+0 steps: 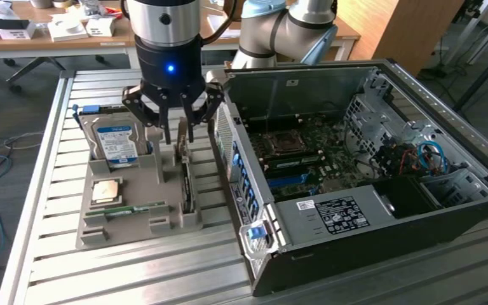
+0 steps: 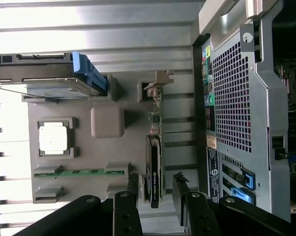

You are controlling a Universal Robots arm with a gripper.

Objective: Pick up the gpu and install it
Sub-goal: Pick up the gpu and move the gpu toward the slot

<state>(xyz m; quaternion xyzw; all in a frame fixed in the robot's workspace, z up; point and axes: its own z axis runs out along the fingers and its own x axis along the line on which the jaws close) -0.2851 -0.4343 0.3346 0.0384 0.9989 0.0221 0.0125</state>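
Gpu stands on edge in the grey tray, in the slot nearest the PC case. Step: approach for pickup, card not yet grasped. Gripper hangs just above it, fingers part open and empty, prob. either side of the card's top edge. Grasp calls for a straight, centred drop w/o nudging the tray.

Exterior view: we look from high up, steeply down across the slatted table, at mid-range. The parts tray sits toward the exterior view's left, the open computer case toward its right.

Wrist view: we look straight down, close, past the gripper onto the tray.

Both views share the tray, the hard drive and the case's perforated rear panel.
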